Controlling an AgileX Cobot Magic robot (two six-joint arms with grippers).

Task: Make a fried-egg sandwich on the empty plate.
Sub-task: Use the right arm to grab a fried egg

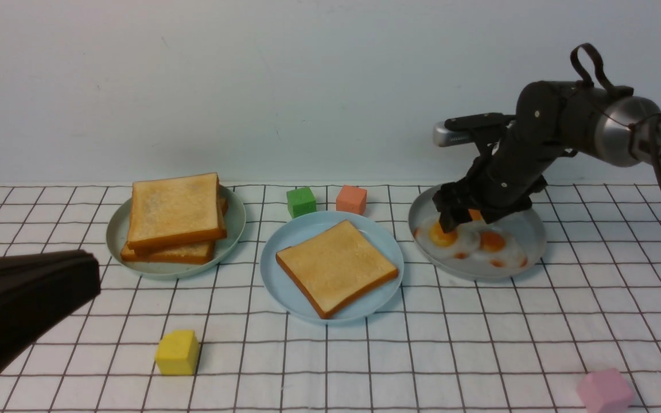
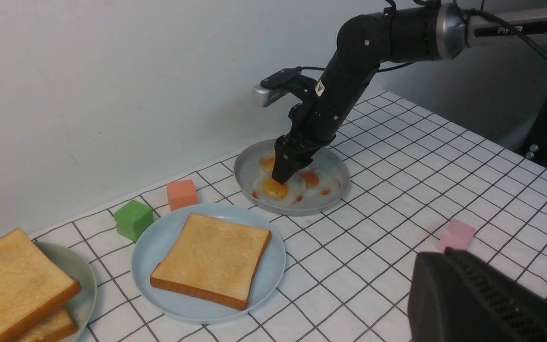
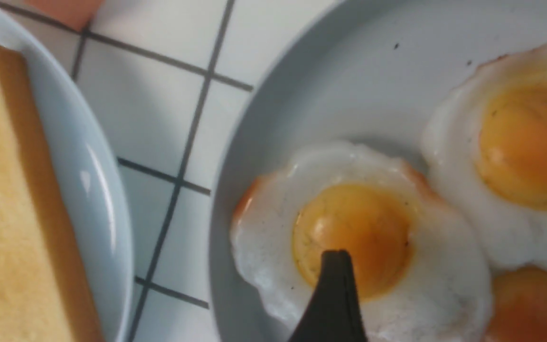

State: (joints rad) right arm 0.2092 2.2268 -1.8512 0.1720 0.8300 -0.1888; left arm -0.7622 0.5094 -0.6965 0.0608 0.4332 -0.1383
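Sky-blue plate [image 1: 284,289] mid-table, bearing one toast slice [image 1: 336,267] laid flat as the sandwich base; no egg on it yet. Over at the grey plate [image 1: 531,244], right gripper [image 1: 459,221] tipped down with jaws spread wide, straddling the nearest fried egg [image 1: 451,240], one fingertip over its yolk, likely to pinch the thin white from both sides. Left gripper [image 1: 92,278] shut and empty, held high at the left foreground, clear of the work.
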